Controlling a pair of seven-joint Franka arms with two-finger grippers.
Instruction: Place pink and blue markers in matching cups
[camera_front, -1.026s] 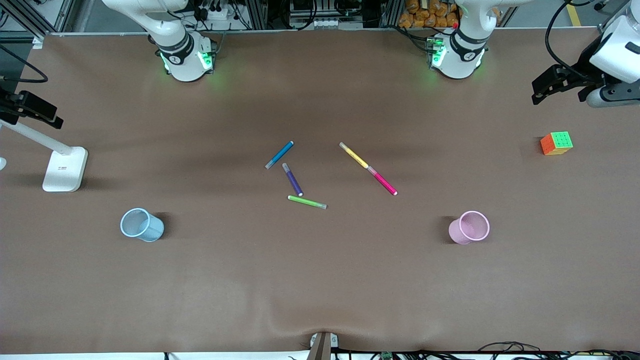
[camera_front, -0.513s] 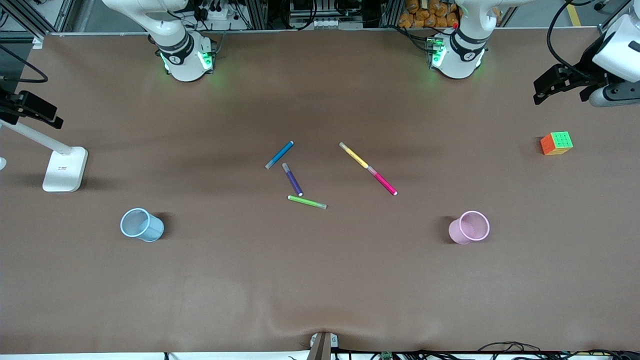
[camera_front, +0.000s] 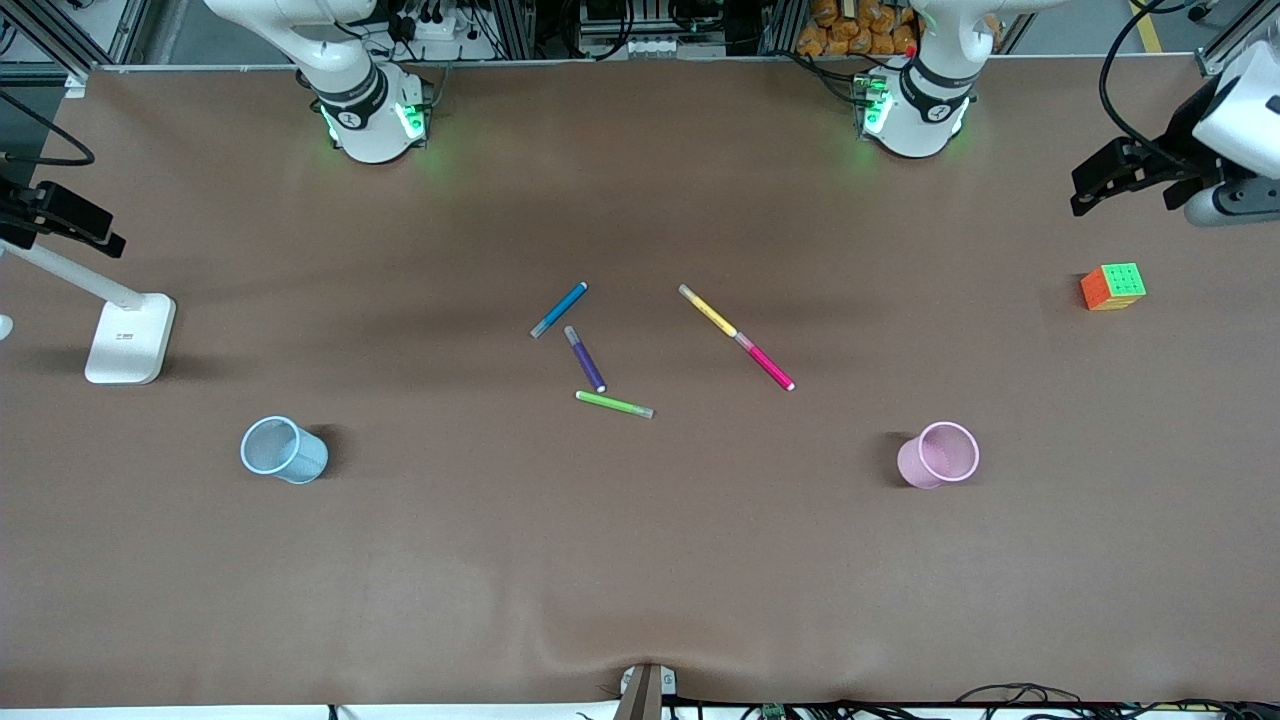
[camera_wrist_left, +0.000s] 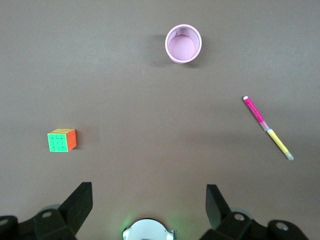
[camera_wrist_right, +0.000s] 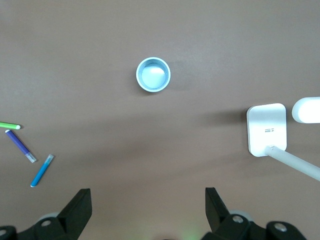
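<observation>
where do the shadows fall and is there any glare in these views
Front view: the pink cup and blue cup each cast a short dark shadow toward the table's middle, and green light glows at both arm bases. Left wrist view: soft even light, no glare, only a faint shadow beside the cube.

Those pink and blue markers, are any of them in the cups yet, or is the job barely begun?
Nothing is done yet. The pink marker and blue marker lie on the table, and the pink cup and blue cup hold no marker. Nothing is in hand: the left gripper and right gripper are open. Both placements remain.
</observation>
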